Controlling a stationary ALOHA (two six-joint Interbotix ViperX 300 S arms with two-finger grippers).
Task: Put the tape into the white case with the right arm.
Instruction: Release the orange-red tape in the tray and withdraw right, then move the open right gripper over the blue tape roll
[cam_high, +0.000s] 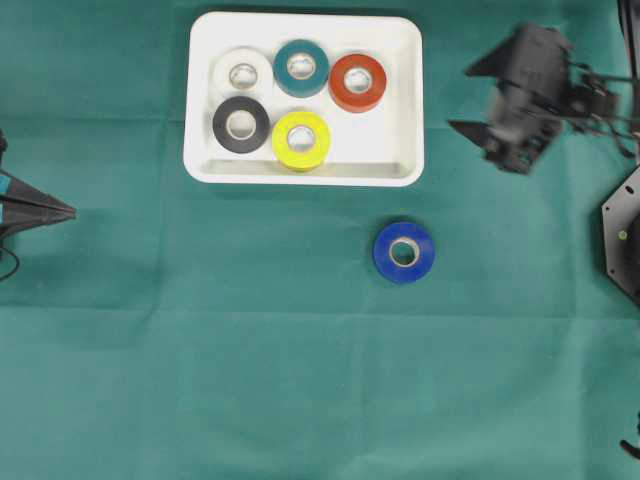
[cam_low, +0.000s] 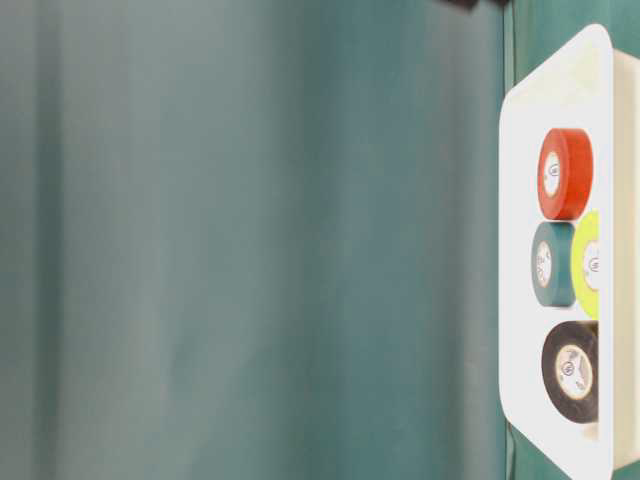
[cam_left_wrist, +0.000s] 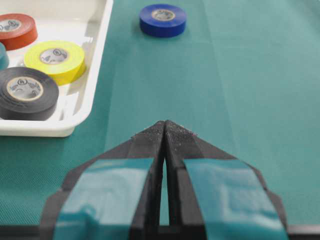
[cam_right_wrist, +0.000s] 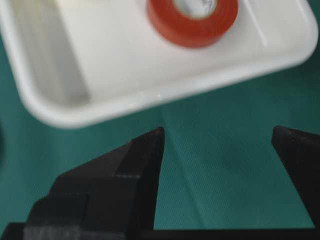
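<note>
The white case (cam_high: 392, 150) sits at the top centre of the green cloth and holds several tape rolls, among them a red tape (cam_high: 358, 82) nearest its right wall. A blue tape (cam_high: 404, 252) lies flat on the cloth below the case's right corner, apart from it. My right gripper (cam_high: 460, 98) hovers to the right of the case, open and holding nothing. In the right wrist view the right gripper (cam_right_wrist: 217, 132) stands wide over bare cloth, just short of the case's rim (cam_right_wrist: 125, 107), with the red tape (cam_right_wrist: 192, 20) beyond. My left gripper (cam_high: 70, 211) is shut at the far left edge.
In the left wrist view the shut left gripper (cam_left_wrist: 165, 124) points toward the blue tape (cam_left_wrist: 163, 20), with the case (cam_left_wrist: 50, 131) on its left. A black arm base (cam_high: 625, 235) stands at the right edge. Green cloth covers the whole table.
</note>
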